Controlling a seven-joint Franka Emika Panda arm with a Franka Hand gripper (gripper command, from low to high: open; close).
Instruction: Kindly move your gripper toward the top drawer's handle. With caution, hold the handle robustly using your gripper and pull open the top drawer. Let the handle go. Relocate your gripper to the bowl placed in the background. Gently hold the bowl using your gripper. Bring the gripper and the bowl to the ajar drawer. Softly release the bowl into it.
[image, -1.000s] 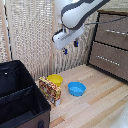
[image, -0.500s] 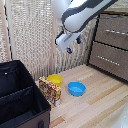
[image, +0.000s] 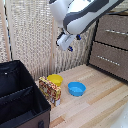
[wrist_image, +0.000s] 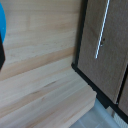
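My gripper (image: 73, 42) hangs from the white arm high above the table top. Its two bluish fingertips (image: 77, 36) stand apart with nothing between them. The dresser is at the exterior view's right, with the top drawer (image: 120, 26) shut and its silver handle (image: 116, 32) some way right of the gripper. The yellow bowl (image: 55, 79) sits on the wooden table top below the gripper, beside a blue bowl (image: 76, 89). The wrist view shows a shut drawer front with a silver bar handle (wrist_image: 102, 25); I cannot tell which drawer it is.
A large black open case (image: 17, 97) stands at the exterior view's left, with a patterned box (image: 50, 90) against it. A lower drawer (image: 107, 60) is shut. A slatted screen (image: 30, 35) stands behind. The blue bowl's edge (wrist_image: 1, 22) shows in the wrist view.
The gripper has moved a little toward the exterior view's right, closer to the dresser, at about the same height. The bowls and drawers have not moved.
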